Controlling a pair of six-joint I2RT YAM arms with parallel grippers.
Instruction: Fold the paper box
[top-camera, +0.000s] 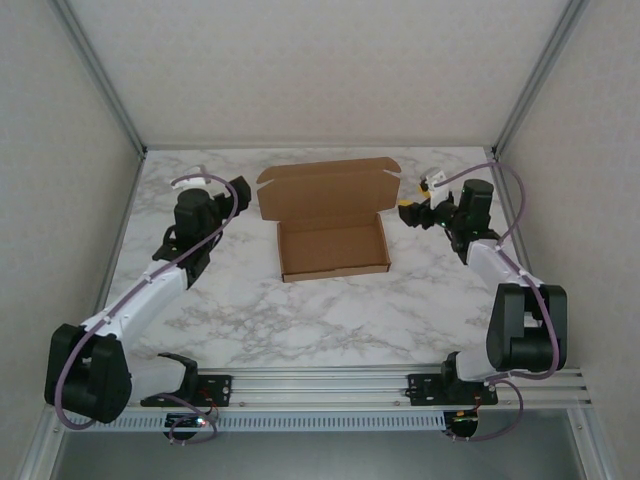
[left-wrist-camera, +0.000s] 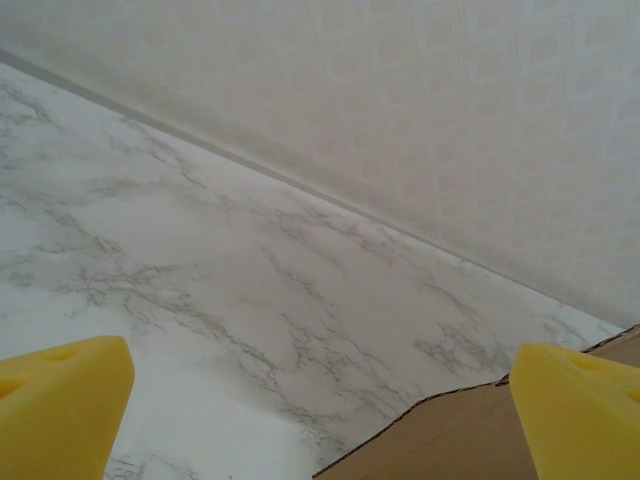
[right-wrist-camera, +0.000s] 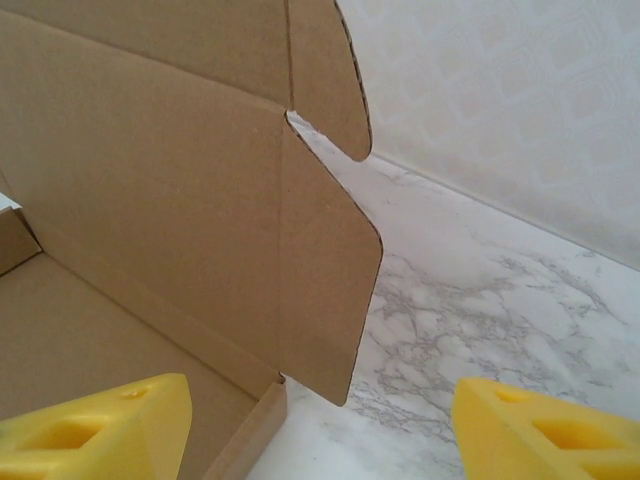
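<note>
Found box mid tabletop, white grey-veined marble, lid open, pale textured walls around. Saw left tool and right tool flanking it, left wide open, right partly open, gripping nothing

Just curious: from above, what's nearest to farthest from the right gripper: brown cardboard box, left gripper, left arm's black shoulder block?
1. Brown cardboard box, just left of right gripper.
2. Left gripper, beyond the box.
3. Black shoulder block, near-left corner.
</note>
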